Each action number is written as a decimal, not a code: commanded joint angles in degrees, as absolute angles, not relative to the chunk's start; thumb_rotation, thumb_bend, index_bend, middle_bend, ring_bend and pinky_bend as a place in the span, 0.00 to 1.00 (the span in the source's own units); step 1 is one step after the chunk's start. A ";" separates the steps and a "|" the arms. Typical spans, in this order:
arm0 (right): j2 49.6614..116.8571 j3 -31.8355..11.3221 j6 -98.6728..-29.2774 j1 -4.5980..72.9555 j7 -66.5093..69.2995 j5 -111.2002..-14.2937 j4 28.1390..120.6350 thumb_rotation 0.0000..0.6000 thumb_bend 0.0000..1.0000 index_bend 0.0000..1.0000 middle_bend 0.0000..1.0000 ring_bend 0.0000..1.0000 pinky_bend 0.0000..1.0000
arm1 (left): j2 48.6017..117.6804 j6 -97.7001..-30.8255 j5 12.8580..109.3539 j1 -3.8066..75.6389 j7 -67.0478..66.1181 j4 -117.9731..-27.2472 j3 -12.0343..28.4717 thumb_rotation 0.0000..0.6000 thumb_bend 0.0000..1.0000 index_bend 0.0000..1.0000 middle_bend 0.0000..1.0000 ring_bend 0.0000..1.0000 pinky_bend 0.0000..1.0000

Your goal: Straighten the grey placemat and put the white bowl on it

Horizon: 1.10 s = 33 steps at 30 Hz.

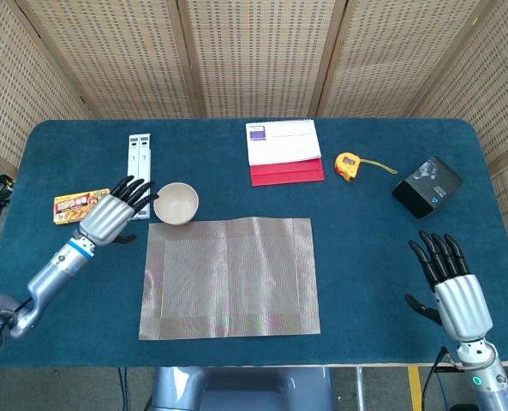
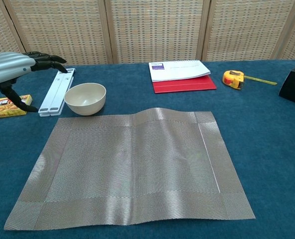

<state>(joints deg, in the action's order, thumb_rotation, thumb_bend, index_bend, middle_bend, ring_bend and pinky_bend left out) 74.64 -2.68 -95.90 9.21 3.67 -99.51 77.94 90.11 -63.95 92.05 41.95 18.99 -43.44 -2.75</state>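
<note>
The surface (image 1: 365, 257) is covered in dark blue felt-like cloth. Lying flat-ish in the middle is the placemat (image 1: 230, 276), with a small ripple along its far edge. The bowl (image 1: 176, 203) sits just off its far left corner. Left of the bowl there's a white folded stand (image 1: 138, 161) and a yellow food box (image 1: 74, 205). Further back, a notebook (image 1: 283, 151) with a red cover, then a tape measure (image 1: 349, 164) and a black box (image 1: 427, 186) near the right edge.
</note>
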 commanded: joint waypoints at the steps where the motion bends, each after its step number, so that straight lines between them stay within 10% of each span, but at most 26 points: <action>1: 74.79 -2.73 -95.61 9.27 3.67 -99.22 77.70 1.00 0.00 0.00 0.00 0.00 0.00 | 94.81 -59.05 88.92 44.32 20.87 -38.56 -0.26 1.00 0.16 0.19 0.00 0.00 0.00; 33: 74.73 -3.25 -94.34 9.70 5.51 -97.54 76.86 1.00 0.00 0.00 0.00 0.00 0.00 | 104.34 -56.20 89.85 48.89 19.29 -28.64 0.29 1.00 0.45 0.71 0.00 0.00 0.00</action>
